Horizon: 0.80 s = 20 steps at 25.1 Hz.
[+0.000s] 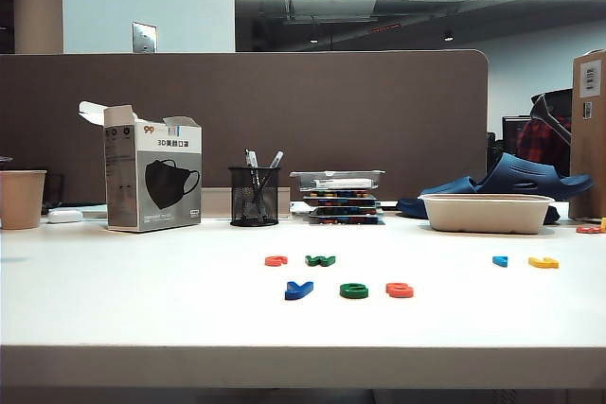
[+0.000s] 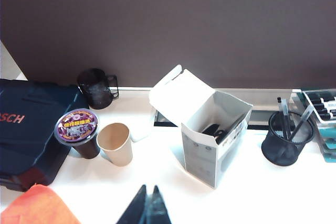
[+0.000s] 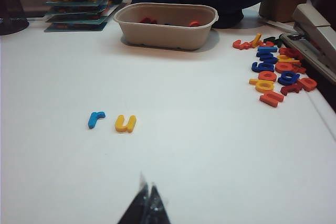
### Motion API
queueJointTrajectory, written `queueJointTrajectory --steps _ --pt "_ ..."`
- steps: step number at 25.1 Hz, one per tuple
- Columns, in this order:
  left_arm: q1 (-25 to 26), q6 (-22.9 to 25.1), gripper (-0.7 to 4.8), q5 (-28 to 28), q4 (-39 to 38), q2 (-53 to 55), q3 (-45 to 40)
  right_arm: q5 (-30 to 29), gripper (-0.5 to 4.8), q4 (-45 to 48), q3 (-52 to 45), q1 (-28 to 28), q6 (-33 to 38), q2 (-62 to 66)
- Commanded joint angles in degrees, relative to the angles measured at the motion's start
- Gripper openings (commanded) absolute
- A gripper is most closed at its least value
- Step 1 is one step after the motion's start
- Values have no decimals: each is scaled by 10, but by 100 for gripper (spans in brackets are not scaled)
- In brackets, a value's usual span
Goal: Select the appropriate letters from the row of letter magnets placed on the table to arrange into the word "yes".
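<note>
White table (image 1: 114, 300) carried "y" (image 1: 298, 289), "e" (image 1: 353, 290), "s" (image 1: 400, 289) in a row near its front edge. Light, stiff, slippery-looking; best pinched across their flat edges. Left gripper (image 2: 147, 206) and right gripper (image 3: 146, 205) were pressed together, empty.

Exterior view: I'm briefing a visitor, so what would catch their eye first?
Three letters in a front row mid-table: blue y, green e, red s. Behind them lie an orange-red letter and green w. The left gripper and right gripper, both shut, hang clear of them.
</note>
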Motion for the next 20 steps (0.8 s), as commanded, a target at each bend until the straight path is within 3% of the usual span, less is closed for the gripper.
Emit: queueJointTrajectory --steps 1,20 --pt "3 -2 -5 -1 7 -16 -5 13 -4 5 -4 -1 -2 -4" --pt "3 -15 -5 0 -31 -113 -33 13 -4 5 -4 0 -2 -4"
